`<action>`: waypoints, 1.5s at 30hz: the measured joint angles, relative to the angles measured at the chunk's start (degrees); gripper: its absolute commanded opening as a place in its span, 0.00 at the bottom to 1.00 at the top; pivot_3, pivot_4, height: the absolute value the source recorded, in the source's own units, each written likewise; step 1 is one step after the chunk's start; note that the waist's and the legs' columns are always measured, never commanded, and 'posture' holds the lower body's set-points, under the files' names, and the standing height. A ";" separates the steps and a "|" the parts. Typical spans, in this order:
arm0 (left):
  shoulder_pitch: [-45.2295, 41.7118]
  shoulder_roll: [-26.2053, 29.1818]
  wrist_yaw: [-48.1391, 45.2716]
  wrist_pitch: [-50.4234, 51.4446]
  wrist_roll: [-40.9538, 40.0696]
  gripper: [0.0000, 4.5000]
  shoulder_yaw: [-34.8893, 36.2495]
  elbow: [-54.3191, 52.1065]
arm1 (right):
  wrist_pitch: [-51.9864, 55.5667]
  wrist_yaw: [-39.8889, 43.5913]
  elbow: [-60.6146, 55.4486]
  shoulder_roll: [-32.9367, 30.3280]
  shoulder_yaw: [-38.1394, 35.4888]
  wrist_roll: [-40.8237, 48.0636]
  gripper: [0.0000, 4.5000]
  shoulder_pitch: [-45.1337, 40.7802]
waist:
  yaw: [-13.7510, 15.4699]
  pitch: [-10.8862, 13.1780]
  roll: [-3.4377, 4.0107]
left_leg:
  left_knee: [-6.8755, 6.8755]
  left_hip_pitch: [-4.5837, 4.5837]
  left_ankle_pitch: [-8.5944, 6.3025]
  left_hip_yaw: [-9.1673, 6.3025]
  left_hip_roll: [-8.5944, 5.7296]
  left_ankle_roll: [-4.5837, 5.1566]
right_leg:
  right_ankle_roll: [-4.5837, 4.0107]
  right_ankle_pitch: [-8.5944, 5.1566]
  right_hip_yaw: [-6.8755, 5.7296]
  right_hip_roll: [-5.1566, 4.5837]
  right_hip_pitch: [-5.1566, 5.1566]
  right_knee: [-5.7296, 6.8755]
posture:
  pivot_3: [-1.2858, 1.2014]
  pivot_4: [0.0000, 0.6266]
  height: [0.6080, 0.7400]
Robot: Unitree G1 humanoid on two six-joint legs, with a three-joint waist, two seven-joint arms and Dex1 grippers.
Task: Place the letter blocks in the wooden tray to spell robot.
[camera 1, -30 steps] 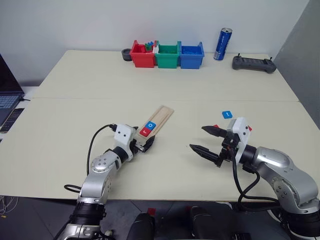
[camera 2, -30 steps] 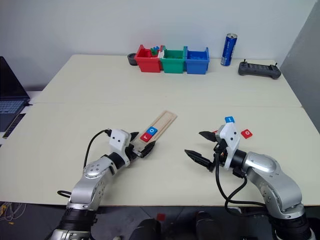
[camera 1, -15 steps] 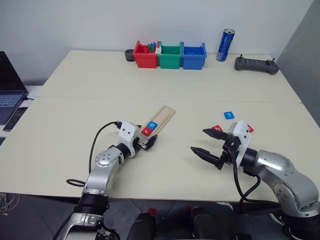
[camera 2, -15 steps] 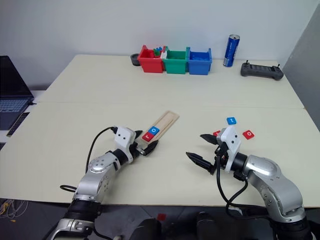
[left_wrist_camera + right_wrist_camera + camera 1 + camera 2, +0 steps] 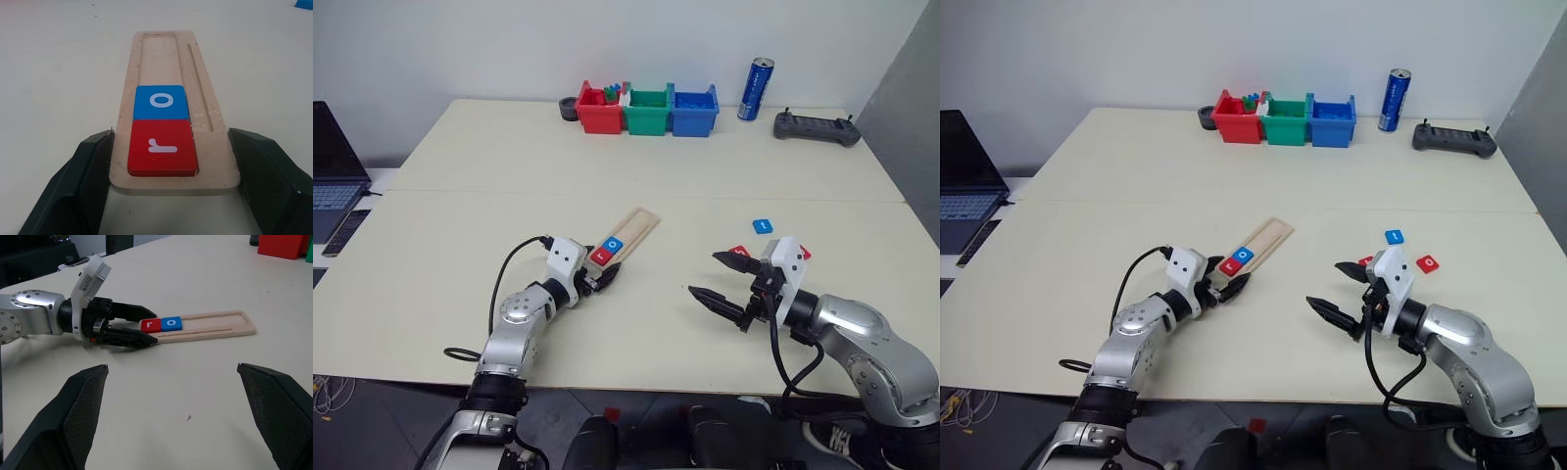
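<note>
The wooden tray (image 5: 630, 232) lies slanted mid-table with a red "r" block (image 5: 163, 147) at its near end and a blue "o" block (image 5: 161, 102) right behind it. My left gripper (image 5: 600, 277) is shut on the tray's near end, one black finger pressed against each long side (image 5: 93, 161). My right gripper (image 5: 703, 273) hovers open above bare table to the right, holding nothing. Loose letter blocks lie beyond it: a blue one (image 5: 1393, 236), a red one (image 5: 1427, 262), and another red one (image 5: 1365, 260) partly hidden by the upper finger.
Red (image 5: 595, 110), green (image 5: 647, 110) and blue (image 5: 693, 109) bins stand at the table's back, with a blue can (image 5: 755, 88) and a black controller (image 5: 813, 126) to their right. A laptop (image 5: 331, 166) sits off the left edge.
My left gripper's fingers have closed in from wide open onto the sides of the tray's near end. The right arm has stayed put.
</note>
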 measured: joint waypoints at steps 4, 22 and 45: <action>0.89 2.26 -10.54 -1.54 -2.29 0.75 -3.36 -1.33 | -2.41 4.50 0.99 -4.97 -2.12 -0.02 1.00 0.35 | 0.06 0.01 -0.02 | -0.02 -0.05 0.00 0.01 -0.02 0.00 | 0.00 0.00 -0.01 -0.02 -0.01 -0.06 | 0.52 0.24 1.00; -5.06 5.21 -40.35 -19.45 -4.91 0.75 -8.01 10.87 | -12.72 17.57 8.94 -11.71 -4.10 -2.16 1.00 6.31 | 0.00 0.05 -0.08 | 0.01 -0.06 -0.01 0.02 0.00 0.02 | -0.01 0.00 0.00 0.01 -0.04 -0.03 | 0.52 0.24 1.00; -13.81 0.94 -44.34 -29.23 -1.64 0.75 -9.37 26.50 | -11.80 15.41 8.94 -11.71 -4.20 -2.16 1.00 4.48 | -0.01 0.05 -0.08 | 0.11 -0.06 -0.01 0.00 -0.02 0.02 | -0.01 0.01 0.00 0.02 -0.02 0.05 | 0.52 0.24 1.00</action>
